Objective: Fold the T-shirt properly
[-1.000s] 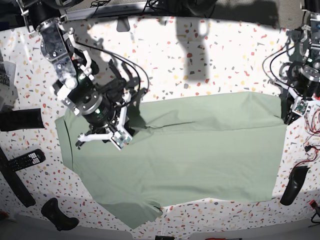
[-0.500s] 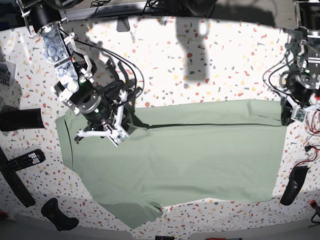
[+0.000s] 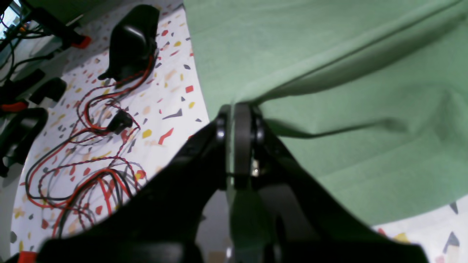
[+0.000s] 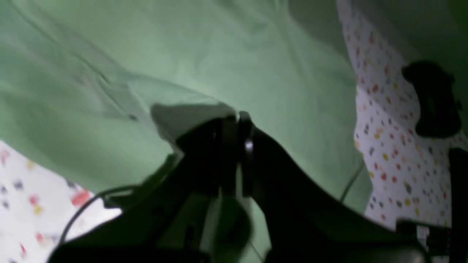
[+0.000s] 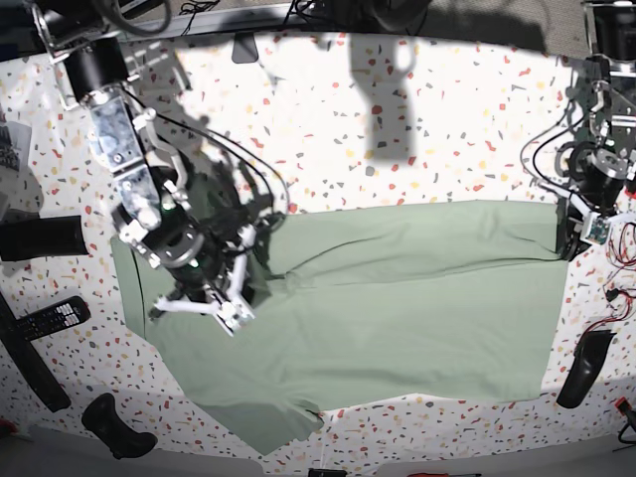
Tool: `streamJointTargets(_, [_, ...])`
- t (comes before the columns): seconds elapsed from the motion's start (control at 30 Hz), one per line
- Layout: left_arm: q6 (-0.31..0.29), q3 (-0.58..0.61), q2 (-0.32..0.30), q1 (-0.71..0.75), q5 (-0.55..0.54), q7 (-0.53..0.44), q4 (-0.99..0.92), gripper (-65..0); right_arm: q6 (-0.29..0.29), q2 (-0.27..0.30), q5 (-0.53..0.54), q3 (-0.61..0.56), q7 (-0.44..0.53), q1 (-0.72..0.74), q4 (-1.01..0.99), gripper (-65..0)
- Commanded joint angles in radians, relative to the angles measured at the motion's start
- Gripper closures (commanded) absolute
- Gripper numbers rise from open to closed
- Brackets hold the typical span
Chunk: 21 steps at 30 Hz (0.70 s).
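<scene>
The pale green T-shirt (image 5: 397, 318) lies spread across the speckled table (image 5: 417, 119), its far edge folded over toward the front in a long crease. At the shirt's right edge my left gripper (image 5: 571, 241) is shut, and in the left wrist view its fingertips (image 3: 236, 109) pinch the cloth (image 3: 365, 54) where the fold starts. On the base view's left my right gripper (image 5: 250, 266) hangs low over the shirt's folded corner. Its wrist view shows the jaws shut (image 4: 236, 118) on a lifted flap of green cloth (image 4: 219, 47). No collar, buttons or logo show.
A black remote (image 5: 55, 318), a black cylinder (image 5: 40, 237) and a black handle (image 5: 114, 427) lie at the left. A black device (image 5: 581, 368) and red-and-black wires (image 3: 91, 153) lie to the right of the shirt. The table's front edge runs close below the hem.
Both grippers have drawn the shirt's far edge toward the front, so the folded-over band is wider. The arm on the base view's left moved down and toward the front.
</scene>
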Motion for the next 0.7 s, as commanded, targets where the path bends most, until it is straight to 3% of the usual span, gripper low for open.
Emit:
streamJointTargets(0.0, [0.005,-0.009,-0.022,-0.023,-0.012,-0.028,0.015,-3.4,-0.006,-0.005,0.000,0.005,0.020,0.025,0.015,0.0])
streamJointTargets(0.27, [0.005,-0.009,-0.022,-0.023,-0.011,-0.027,0.015,-5.8,-0.005,-0.060,0.000,0.005,0.018,0.024,0.014,0.0])
streamJointTargets(0.33, [0.012,-0.009,-0.022,-0.025,-0.007,-0.027,0.015,-11.0,-0.005,-0.059,0.000,0.005,0.016,0.024,0.015,0.0])
streamJointTargets(0.47, [0.108,-0.009,-0.022,-0.026,0.006,-0.027,0.015,-27.3,-0.005,-0.059,0.000,0.005,0.014,0.024,0.015,0.0])
streamJointTargets(0.53, [0.132,-0.009,-0.022,-0.026,0.006,-0.027,0.015,-31.0,-0.005,-0.059,0.000,0.005,0.014,0.025,0.015,0.0])
streamJointTargets(0.6, [0.120,-0.009,-0.021,-0.022,-0.018,-0.027,0.015,-30.9,-0.005,-0.059,0.000,0.005,0.014,0.024,0.015,0.0])
streamJointTargets(0.67, [0.050,-0.009,-0.022,-0.017,-0.077,-0.027,0.016,-30.9,-0.004,-0.059,0.000,0.005,0.013,0.024,0.015,0.0])
